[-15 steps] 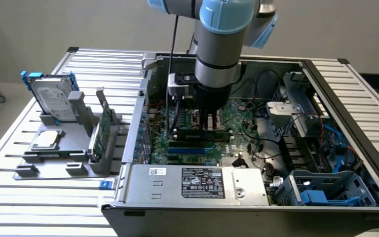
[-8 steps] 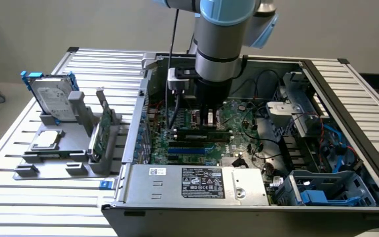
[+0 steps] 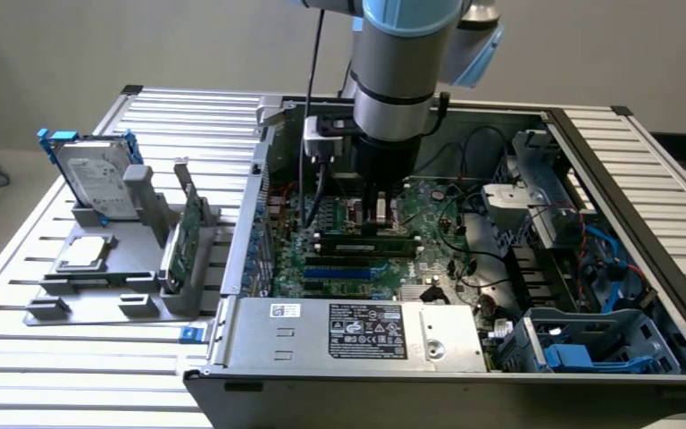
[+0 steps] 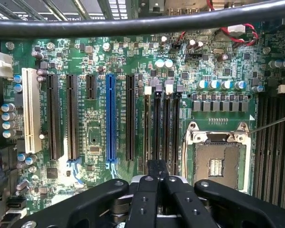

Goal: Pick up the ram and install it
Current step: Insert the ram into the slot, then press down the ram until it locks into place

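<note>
- The open computer case [image 3: 629, 206] surrounds the arm [image 3: 397, 63], which reaches down into it from above.
- The motherboard [image 4: 95, 133] lies directly under the gripper [image 4: 157, 173]; its blue slot [image 4: 110, 118] and the black expansion slots are off to one side of the fingers, and the empty processor socket [image 4: 216, 164] is on the other side.
- Outside the case, well apart from the gripper toward the exterior view's left, a grey holder [image 3: 117, 268] carries a hard drive [image 3: 90, 179] and a green card [image 3: 188, 237].
- The ram [image 3: 367, 241] lies in the memory slots just below the fingertips, touching or almost touching them in the exterior view.
- The gripper is closed narrow, its two black fingers [image 4: 147, 199] pressed together right over the memory slots [image 4: 160, 123]; I cannot tell if a thin edge of the stick is between them.
- I judge the step in hand to be the seating: the stick is at its slot. The next move calls for a straight, even push down, with the stick kept in line with the slot and not tilted.
</note>
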You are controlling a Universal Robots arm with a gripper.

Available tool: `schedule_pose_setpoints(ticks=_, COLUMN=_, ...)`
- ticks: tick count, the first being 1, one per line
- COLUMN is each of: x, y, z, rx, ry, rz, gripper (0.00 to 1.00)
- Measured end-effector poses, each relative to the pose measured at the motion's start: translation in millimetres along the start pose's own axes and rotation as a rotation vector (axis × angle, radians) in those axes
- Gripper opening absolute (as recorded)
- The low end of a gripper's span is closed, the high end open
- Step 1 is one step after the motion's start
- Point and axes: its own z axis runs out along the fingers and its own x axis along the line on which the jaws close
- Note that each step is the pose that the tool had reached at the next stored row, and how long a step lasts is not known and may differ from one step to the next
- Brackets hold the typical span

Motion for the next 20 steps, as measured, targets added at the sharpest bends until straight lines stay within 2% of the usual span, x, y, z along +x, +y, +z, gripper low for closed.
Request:
schedule_pose_setpoints(ticks=10, x=0.1, y=-0.1, z=8.0, rx=0.0076, ry=0.0002, rz=0.0, gripper=0.11)
schedule_pose_setpoints(ticks=20, x=0.2, y=-0.1, z=10.0, rx=0.0085, ry=0.0003, rz=0.0, gripper=0.11)
